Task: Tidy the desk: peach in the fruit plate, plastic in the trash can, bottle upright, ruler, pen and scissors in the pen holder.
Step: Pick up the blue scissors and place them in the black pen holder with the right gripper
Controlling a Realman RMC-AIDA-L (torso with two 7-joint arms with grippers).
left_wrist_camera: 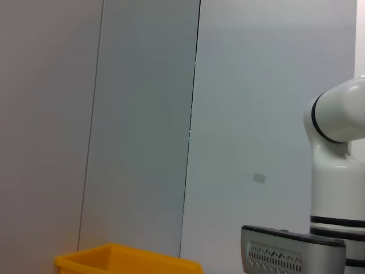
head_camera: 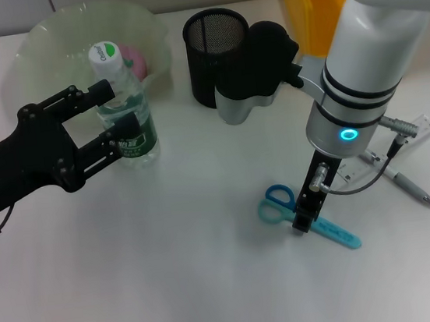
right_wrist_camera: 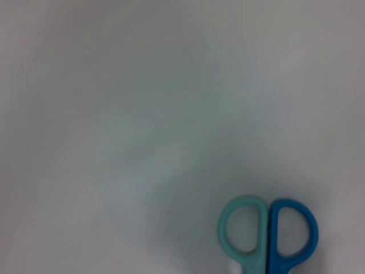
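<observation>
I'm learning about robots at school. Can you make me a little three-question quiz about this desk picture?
1. True or false: the bottle stands upright.
2. Which gripper is down at the scissors? A) left gripper B) right gripper
3. Fill in: the pink peach lies in the fruit ____.

Key: 1 true, the left gripper's open fingers sit either side of it. 2 B. 3 plate.
</observation>
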